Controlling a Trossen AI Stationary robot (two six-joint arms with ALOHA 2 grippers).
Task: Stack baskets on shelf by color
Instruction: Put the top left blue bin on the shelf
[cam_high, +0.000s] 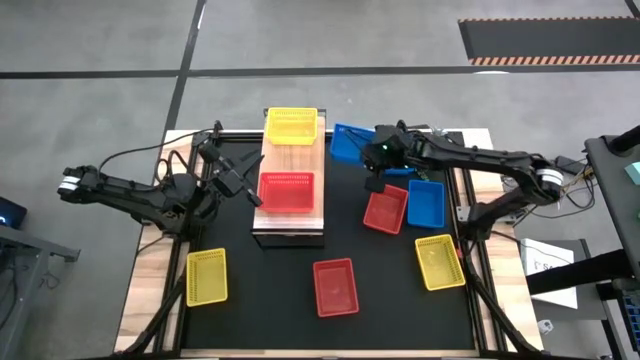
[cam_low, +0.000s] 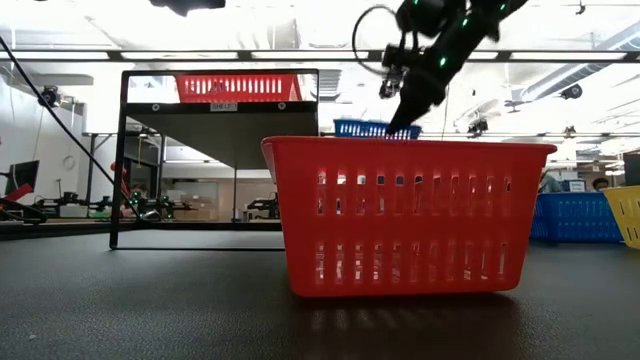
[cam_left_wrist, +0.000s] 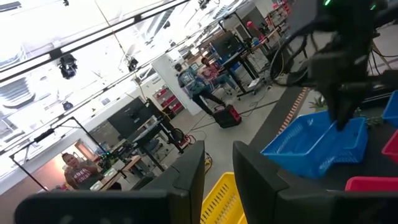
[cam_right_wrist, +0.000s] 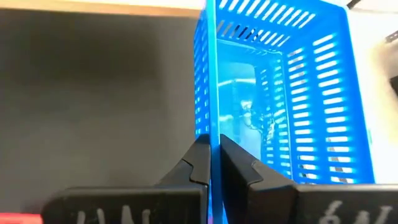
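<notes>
The shelf (cam_high: 290, 215) stands mid-table with a yellow basket (cam_high: 290, 125) on the far end of its plank and a red basket (cam_high: 287, 192) on the middle. My right gripper (cam_high: 370, 157) hangs just right of the shelf's far end, shut on a blue basket (cam_high: 348, 143), which the low view shows above the table (cam_low: 372, 128). My left gripper (cam_high: 238, 182) waits left of the shelf, open, nothing between its fingers (cam_left_wrist: 186, 180). My right gripper pinches one side wall of the blue basket at its rim (cam_right_wrist: 212, 124), one finger inside the basket and one outside. The fingers come slanting down from the table's right side. The basket is lifted clear and hangs tilted (cam_left_wrist: 314, 144).
Loose on the black tabletop: a red basket (cam_high: 386, 210) and a blue one (cam_high: 426, 203) right of the shelf, a yellow one (cam_high: 439, 262) near right, a red one (cam_high: 335, 286) near the middle, a yellow one (cam_high: 206, 276) near left. People work in the room beyond.
</notes>
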